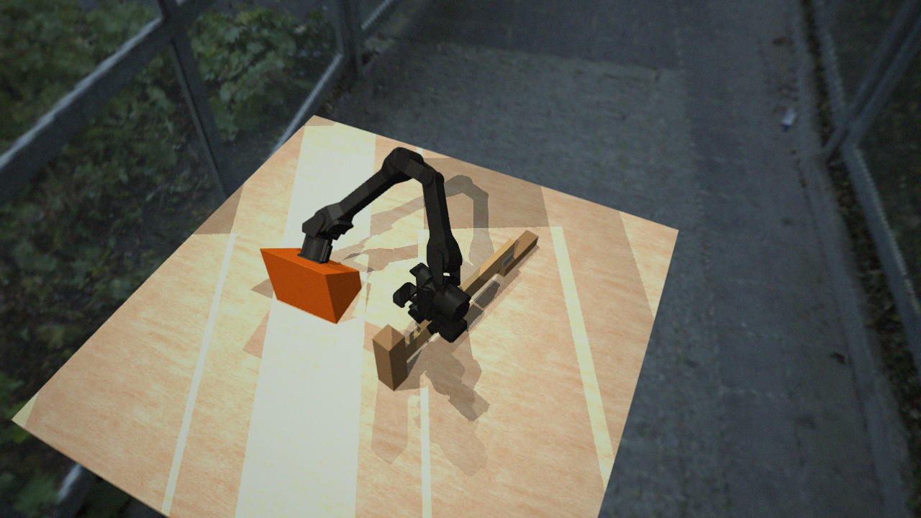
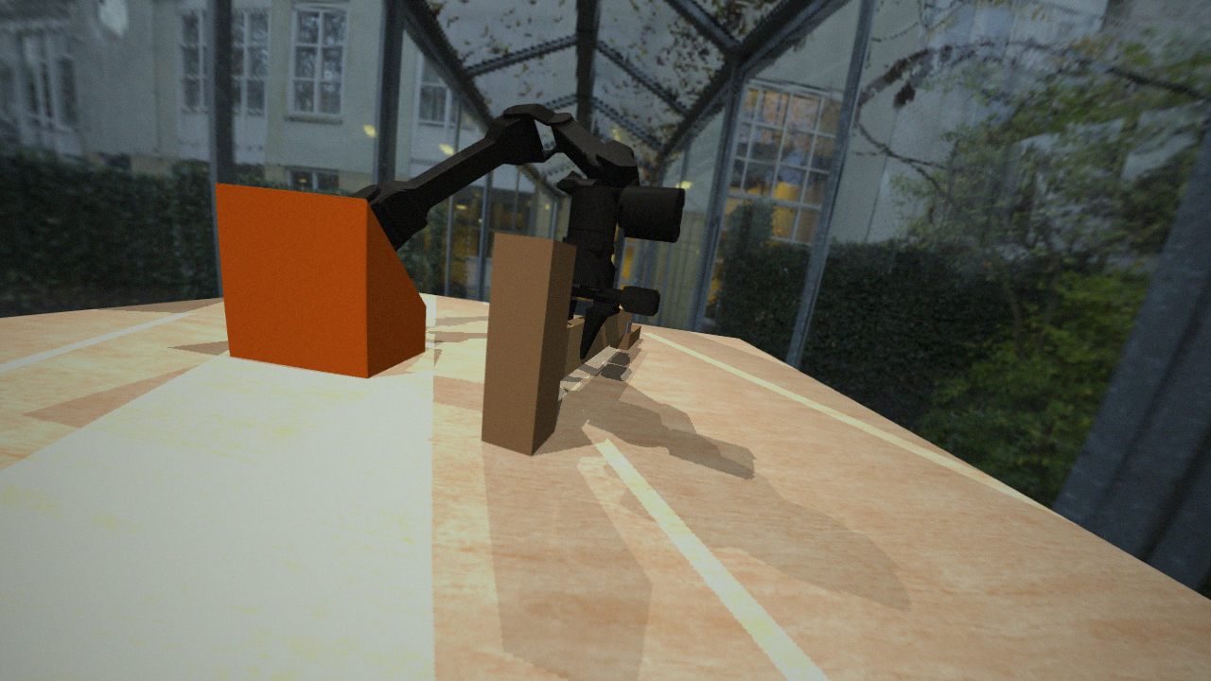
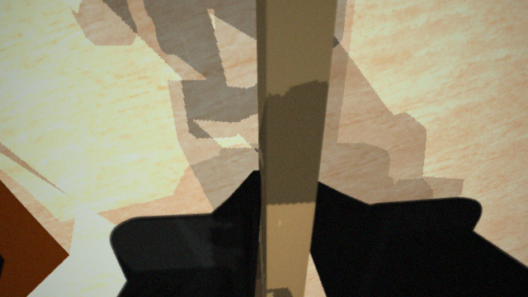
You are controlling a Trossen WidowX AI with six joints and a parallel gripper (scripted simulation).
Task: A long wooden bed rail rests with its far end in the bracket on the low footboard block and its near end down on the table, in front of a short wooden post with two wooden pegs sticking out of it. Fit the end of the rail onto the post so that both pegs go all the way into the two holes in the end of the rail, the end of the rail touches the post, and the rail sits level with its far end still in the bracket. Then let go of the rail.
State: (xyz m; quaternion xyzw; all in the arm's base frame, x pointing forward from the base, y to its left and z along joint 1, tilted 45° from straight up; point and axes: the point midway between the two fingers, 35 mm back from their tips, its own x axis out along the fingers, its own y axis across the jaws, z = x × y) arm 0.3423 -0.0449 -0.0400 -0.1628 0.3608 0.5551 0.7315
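The long wooden rail [image 1: 492, 267] [image 3: 293, 103] runs from the low footboard block [image 1: 527, 239] at the far right towards the short brown post [image 1: 389, 357] [image 2: 524, 339]. My gripper [image 1: 432, 321] [image 2: 595, 328] [image 3: 273, 176] is shut on the rail near its post end, with one black finger on each side of it. That end is lifted off the table and sits up against the post. In the exterior view only a small part of the rail [image 2: 581, 334] shows behind the post. The pegs and the holes are hidden by the gripper and the post.
The arm stands on an orange wedge-shaped base [image 1: 312, 286] [image 2: 296, 279] [image 3: 25, 243] to the left of the post. The wooden table [image 1: 129, 386] ends close behind the footboard block and drops off on all sides.
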